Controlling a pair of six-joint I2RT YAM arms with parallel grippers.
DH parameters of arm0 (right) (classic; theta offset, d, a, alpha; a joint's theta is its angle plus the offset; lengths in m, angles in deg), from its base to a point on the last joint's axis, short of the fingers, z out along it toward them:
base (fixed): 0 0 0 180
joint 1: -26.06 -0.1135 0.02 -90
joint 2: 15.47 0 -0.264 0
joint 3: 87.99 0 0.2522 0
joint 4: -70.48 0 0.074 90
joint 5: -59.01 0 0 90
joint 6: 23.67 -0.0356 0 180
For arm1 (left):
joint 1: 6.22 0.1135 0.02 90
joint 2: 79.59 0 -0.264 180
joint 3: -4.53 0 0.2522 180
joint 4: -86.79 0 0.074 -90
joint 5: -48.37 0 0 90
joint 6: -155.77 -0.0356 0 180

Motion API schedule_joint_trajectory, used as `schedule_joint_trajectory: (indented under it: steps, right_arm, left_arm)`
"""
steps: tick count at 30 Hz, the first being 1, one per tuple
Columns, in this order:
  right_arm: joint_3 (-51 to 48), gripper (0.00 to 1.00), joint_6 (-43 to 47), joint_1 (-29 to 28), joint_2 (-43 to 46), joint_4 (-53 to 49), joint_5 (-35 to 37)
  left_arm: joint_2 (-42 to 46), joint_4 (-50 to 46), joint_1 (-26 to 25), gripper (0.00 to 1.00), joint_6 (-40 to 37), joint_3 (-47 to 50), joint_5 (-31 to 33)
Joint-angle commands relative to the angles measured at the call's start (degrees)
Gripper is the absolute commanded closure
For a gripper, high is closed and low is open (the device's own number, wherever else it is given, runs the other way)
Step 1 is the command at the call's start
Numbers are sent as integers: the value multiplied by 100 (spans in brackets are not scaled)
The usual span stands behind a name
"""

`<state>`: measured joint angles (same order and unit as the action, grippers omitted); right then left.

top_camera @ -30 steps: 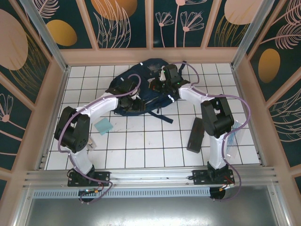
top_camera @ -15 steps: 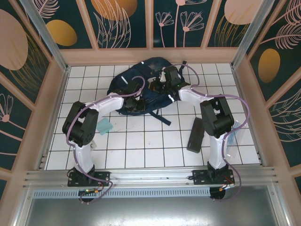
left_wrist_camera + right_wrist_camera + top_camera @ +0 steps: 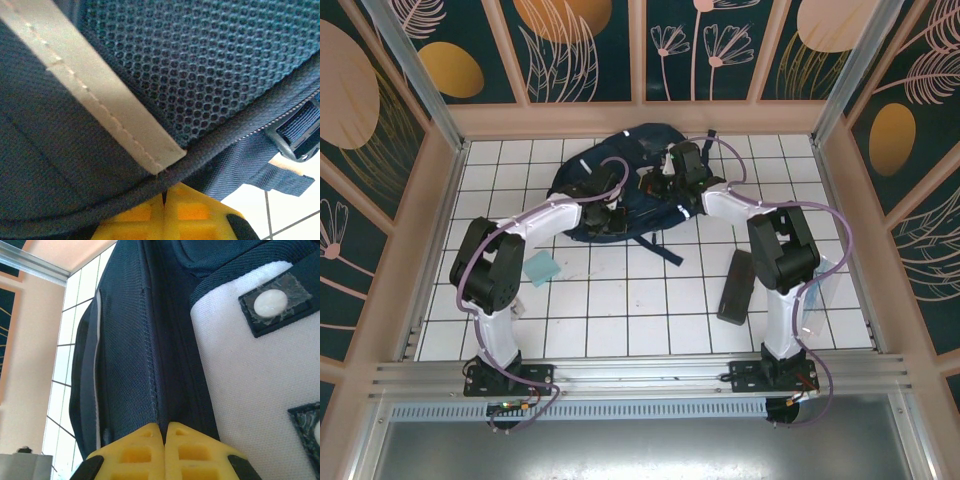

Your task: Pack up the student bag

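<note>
The left claw (image 3: 164,194) has its yellow fingers pressed tight together, clamped on the corded edge of the student bag (image 3: 60,165). That edge runs across the tips from 8 o'clock to 2 o'clock. Just above the pinch, a white reflective stripe (image 3: 95,85) slants up toward 11 o'clock. A dark mesh panel (image 3: 200,65) spreads from 12 to 2 o'clock. At 3 o'clock a black buckle (image 3: 295,135) sits on a webbing strap, and a bit of the tiled table (image 3: 290,222) shows at 4 o'clock.

The right claw (image 3: 164,429) is likewise closed finger to finger. A stitched ridge of navy fabric runs straight down into the tips from 12 o'clock, so it is gripping the bag there. From 1 to 4 o'clock lies a white patch (image 3: 240,380), which carries a dark tab with a pale round dot (image 3: 270,303). At 9 o'clock the bag's side curves away, with white tiles and the peach wall beyond it.

From above, both claws are on the bag from opposite sides. The left claw (image 3: 612,212) is on its near-left part and the right claw (image 3: 655,182) on its right part. The bag lies at the 12 o'clock end of the table, close to the back wall, and one dark strap (image 3: 665,247) trails toward 5 o'clock. A long black case (image 3: 736,286) lies well apart from the bag at about 4 o'clock on the table, beside the right arm. A small pale teal square (image 3: 540,268) lies at about 8 o'clock, next to the left arm. Something of clear plastic (image 3: 820,290) rests at the table's right edge, but I cannot make out what it is.
</note>
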<state>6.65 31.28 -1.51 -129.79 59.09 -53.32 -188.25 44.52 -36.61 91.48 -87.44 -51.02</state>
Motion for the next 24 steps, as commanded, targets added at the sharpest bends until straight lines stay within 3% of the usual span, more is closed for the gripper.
schedule_joint_trajectory:
  steps: [1,16,22,24]
  right_arm:
    - [-131,100,147,50,509,120,70]
    - [-152,100,370,4,409,83,189]
    - [-140,100,490,-60,402,-4,281]
    - [-136,100,499,-60,389,-2,290]
  left_arm:
    - [38,-548,128,100,-449,-345,699]
    - [-181,-1936,325,100,-1258,-1063,1410]
    - [-326,-1801,402,100,-1598,-986,1158]
    - [-300,-1670,401,100,-1613,-903,755]
